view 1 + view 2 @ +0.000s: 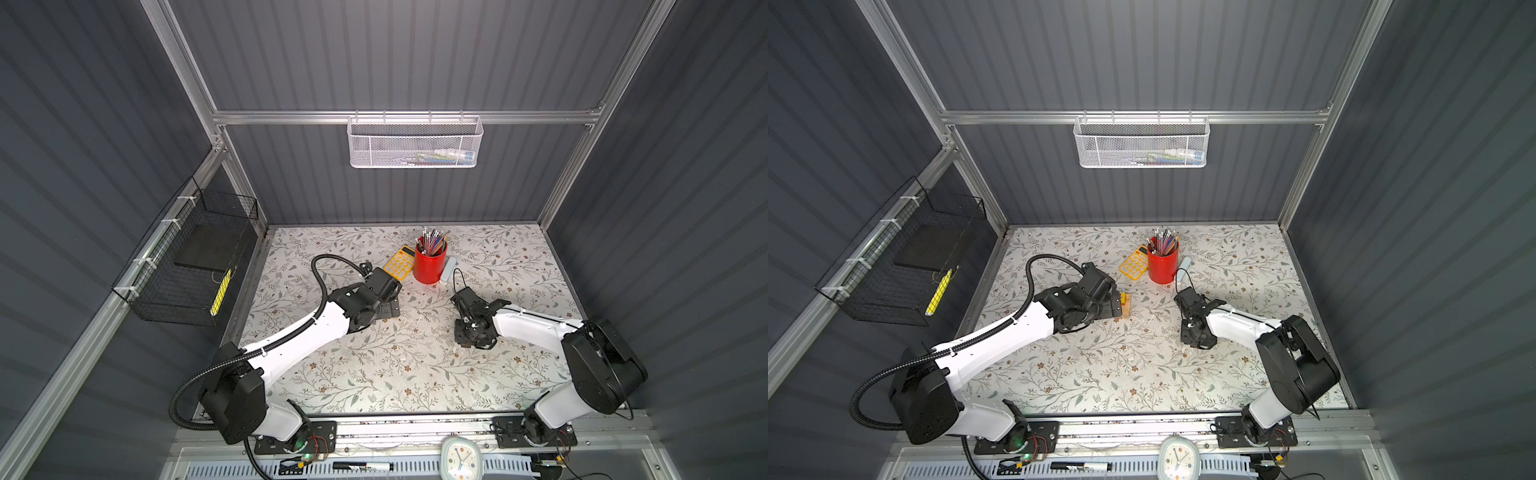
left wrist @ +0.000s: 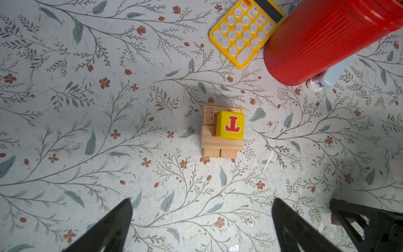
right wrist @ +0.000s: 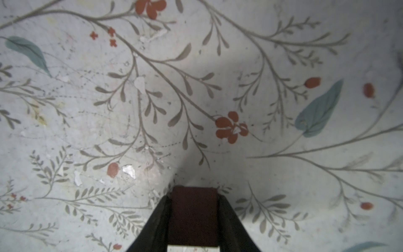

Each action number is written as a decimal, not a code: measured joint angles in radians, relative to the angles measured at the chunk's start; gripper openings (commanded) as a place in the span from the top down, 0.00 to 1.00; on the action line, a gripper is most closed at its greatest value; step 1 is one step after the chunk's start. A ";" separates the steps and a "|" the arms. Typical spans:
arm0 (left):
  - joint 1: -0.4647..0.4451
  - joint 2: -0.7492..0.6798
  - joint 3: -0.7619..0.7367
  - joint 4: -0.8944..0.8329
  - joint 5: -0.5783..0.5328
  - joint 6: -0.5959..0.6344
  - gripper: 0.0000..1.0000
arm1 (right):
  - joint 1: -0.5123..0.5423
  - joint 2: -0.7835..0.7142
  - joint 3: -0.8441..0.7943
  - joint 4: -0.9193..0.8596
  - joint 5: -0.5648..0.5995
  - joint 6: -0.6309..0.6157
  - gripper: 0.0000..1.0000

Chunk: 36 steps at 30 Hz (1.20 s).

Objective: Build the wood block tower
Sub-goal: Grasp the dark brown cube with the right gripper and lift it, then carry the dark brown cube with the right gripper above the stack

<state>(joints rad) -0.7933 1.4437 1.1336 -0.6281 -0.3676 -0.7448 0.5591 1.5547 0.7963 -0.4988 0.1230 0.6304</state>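
The left tool [image 2: 202, 200] is released. Its two fingers [image 2: 109, 229] stand wide apart with nothing between them, and it hangs over the flowered counter [image 2: 87, 109], near the wood block tower [image 2: 222, 135] but apart from it.

The tower stands on the counter. At the bottom we see pale wooden blocks [image 2: 218, 146] laid in crossed layers. On them sits a red cube [image 2: 214, 127], mostly covered, and on top of it a yellow cube [image 2: 230, 124] with a red letter. In a top view the tower [image 1: 1124, 305] shows just beside the left tool; in the other view the arm hides it.

The right tool [image 3: 194, 196] is clenched on a dark brown piece [image 3: 193, 218], which sits between both fingers. It is low over the counter, well apart from the tower, on its right in both top views.

Behind the tower lie a yellow calculator [image 2: 244, 30] and, just beside it, a red pencil cup [image 2: 316, 41].
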 measured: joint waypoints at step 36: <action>0.027 -0.052 -0.002 -0.006 -0.020 0.019 0.00 | 0.024 -0.163 0.191 -0.121 -0.111 -0.355 0.71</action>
<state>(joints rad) -0.7662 1.3918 1.1316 -0.6346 -0.3874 -0.7258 0.5827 1.3918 0.9874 -0.6193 0.0124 0.2752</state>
